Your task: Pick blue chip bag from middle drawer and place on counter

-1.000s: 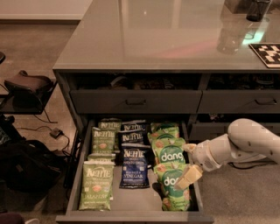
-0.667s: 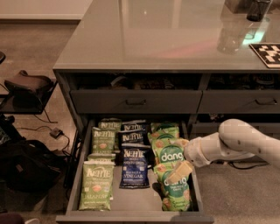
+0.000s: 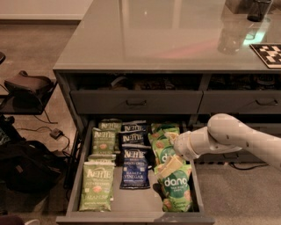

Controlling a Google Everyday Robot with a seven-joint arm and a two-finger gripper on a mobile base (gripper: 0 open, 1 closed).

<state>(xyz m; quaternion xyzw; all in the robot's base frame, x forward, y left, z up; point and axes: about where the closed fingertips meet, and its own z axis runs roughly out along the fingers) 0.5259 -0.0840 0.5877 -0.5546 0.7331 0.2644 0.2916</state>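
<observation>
The middle drawer (image 3: pixel 77 176) is pulled open below the counter (image 3: pixel 158 39). Its middle column holds three navy Kettle chip bags; the front blue chip bag (image 3: pixel 135 169) lies flat, with two more (image 3: pixel 133 139) behind it. Green Kettle bags (image 3: pixel 96 184) fill the left column and green dang bags (image 3: pixel 175 191) the right. My gripper (image 3: pixel 170 151) reaches in from the right and hovers low over the dang bags, just right of the blue bags. Its pale fingers (image 3: pixel 170 167) stand apart with nothing between them.
A closed drawer sits above the open one, with another to its right. A dark cup (image 3: pixel 259 9) and a checkered board (image 3: pixel 268 55) stand on the counter's far right. A black bag (image 3: pixel 26 169) and cables lie on the floor to the left.
My arm has moved left across the drawer, bringing the gripper from the right edge over the dang bags and closer to the blue bags.
</observation>
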